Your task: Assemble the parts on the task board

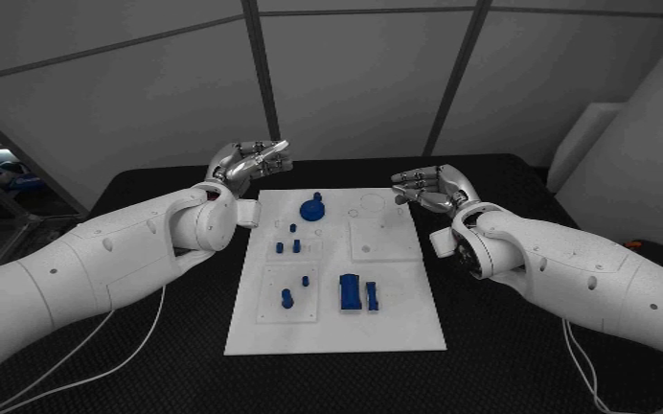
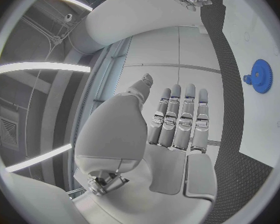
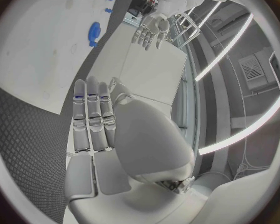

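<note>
**Both robot hands held clear at the far end of the task board**

The white task board [image 1: 336, 333] lies in the middle of the black bench [image 1: 138, 356], its long side running near to far. The blue parts sit on its left and middle. A round gear-like part [image 1: 313, 209] is at the far end, with small pegs [image 1: 287, 244] just nearer than it. On the near half, a small raised plate carries two more small pieces [image 1: 293, 289], and right of them stand a larger block [image 1: 351, 292] and a slim piece [image 1: 372, 294] just beside it. The far-right plate [image 1: 383, 227] shows only pale outlines and holes.

The left robot hand [image 1: 250, 165] is raised just beyond the board's far-left corner, fingers straight, close side by side, holding nothing. The right robot hand [image 1: 427, 187] hovers at the far-right corner, likewise flat, extended and holding nothing.

As for progress, several parts appear to stand upright in seats, but whether they are finally placed or merely staged cannot be told. With both hands bare and off the board, this fits either a pause ahead of assembly work or a rest after it.
</note>
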Action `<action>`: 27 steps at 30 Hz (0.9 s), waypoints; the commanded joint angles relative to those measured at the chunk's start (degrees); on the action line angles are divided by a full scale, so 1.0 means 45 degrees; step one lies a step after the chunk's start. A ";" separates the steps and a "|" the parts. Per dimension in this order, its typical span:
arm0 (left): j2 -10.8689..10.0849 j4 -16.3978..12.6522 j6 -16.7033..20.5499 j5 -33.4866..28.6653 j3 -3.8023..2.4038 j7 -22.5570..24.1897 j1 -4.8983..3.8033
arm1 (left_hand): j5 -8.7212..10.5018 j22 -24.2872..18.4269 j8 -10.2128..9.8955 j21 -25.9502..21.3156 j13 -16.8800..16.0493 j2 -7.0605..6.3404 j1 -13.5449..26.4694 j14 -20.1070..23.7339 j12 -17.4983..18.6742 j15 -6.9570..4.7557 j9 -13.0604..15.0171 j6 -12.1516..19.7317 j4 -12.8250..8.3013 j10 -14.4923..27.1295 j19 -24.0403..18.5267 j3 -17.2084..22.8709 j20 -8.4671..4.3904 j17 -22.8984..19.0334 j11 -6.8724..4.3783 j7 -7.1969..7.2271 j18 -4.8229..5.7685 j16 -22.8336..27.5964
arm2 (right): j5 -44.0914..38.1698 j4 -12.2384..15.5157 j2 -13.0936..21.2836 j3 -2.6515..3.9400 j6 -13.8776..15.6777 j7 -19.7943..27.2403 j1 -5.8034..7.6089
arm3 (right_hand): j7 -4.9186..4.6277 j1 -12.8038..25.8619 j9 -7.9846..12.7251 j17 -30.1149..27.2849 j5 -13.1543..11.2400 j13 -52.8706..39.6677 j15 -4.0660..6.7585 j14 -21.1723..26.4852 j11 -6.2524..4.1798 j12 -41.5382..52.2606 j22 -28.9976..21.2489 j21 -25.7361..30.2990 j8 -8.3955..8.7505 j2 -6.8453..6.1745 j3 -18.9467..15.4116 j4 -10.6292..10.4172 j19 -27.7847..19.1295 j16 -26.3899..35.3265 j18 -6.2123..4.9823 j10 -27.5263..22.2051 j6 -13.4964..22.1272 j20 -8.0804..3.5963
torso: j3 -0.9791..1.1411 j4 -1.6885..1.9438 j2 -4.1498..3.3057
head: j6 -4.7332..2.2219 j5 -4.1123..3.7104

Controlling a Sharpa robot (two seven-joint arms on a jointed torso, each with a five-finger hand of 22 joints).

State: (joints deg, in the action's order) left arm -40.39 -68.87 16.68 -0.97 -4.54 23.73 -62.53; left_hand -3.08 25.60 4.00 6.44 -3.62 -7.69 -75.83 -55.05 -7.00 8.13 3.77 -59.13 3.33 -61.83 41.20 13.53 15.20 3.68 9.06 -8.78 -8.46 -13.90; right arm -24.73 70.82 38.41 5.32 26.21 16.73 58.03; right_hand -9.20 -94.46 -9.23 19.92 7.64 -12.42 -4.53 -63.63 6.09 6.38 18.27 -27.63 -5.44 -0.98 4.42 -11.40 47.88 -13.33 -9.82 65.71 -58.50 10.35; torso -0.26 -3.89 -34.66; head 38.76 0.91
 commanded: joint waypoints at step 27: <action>-0.0736 -0.3916 0.5279 0.0090 0.0863 0.1219 0.0466 | 0.0683 -0.4166 -0.0888 -0.1431 0.0804 0.1708 1.1514 0.8523 0.1556 -0.1806 -0.0838 0.9118 -0.0741 0.9640 -0.6384 -0.3007 -0.2236 -0.0818 -0.2012 0.1952 0.0810 0.3090 | 0.4828 0.3478 0.1087 -0.1006 0.3389 0.2608 0.0406 | 0.2044 1.4614 0.2052 -0.4426 -0.1698 0.2759 0.1007 0.9813 -0.1354 -0.1417 -0.4059 0.4819 0.1210 0.0217 -0.0983 0.2533 -0.7380 0.2963 0.2183 -1.0038 0.8917 -0.1325 | 0.0059 0.0865 0.0774 | -0.0974 -0.0201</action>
State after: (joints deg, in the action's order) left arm -43.49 -85.62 33.08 -2.48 -0.65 26.97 -60.38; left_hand -0.41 9.27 0.46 0.34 -0.17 -0.35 -32.46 -22.56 -0.34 1.80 0.16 -24.48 0.14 -24.92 16.83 1.55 6.96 0.15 2.84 -1.01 -6.84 -1.11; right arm -9.49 85.51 43.03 0.83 35.41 24.65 59.70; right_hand -2.14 -38.74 -0.32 4.80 0.78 -0.19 -0.40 -26.28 0.88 0.39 5.04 -8.02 -0.44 -0.07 0.54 -3.46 19.80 -0.47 -5.74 27.70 -24.76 5.90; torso -0.01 -0.29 -31.37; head 34.41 0.01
